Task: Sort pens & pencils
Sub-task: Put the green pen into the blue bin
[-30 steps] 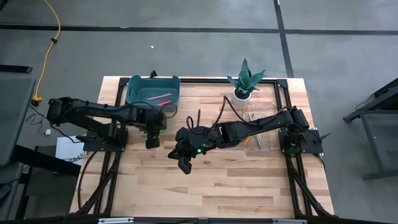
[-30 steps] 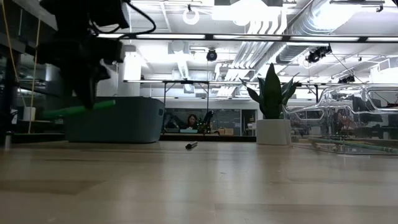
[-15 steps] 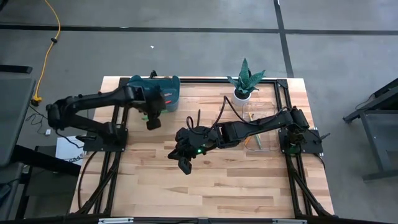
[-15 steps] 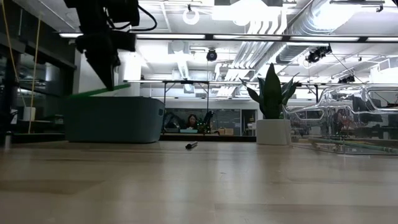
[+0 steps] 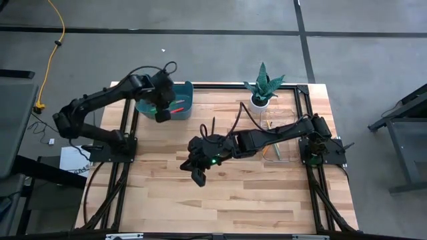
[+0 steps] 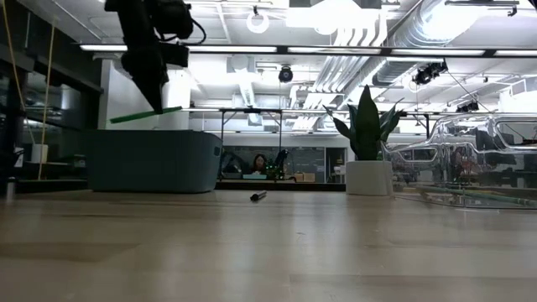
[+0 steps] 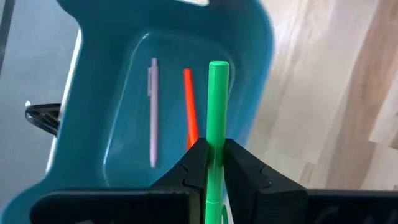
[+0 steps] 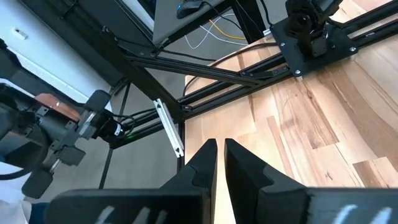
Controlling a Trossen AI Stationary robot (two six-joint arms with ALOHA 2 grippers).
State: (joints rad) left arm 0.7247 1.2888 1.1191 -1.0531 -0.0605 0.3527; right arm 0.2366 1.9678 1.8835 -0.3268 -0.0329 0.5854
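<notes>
The left gripper [image 7: 212,155] clamped a green pen [image 7: 217,106] above the teal bin [image 7: 249,56] holding pink [image 7: 152,112] and red-orange pens [image 7: 189,106]; the right gripper [image 8: 220,152] hovered nearly closed, empty

Left gripper [image 7: 213,163] clamped, raised

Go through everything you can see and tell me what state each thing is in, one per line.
Green pen: gripped by the left tool, held above the teal bin.
Pink pen: lying inside the bin.
Red-orange pen: lying inside the bin beside the pink one.
Teal bin: upright on the table, two pens in it.
Black pen: lying loose on the table.
Right tool: empty, fingers close together, over mid-table.
Potted plant: standing upright.
</notes>
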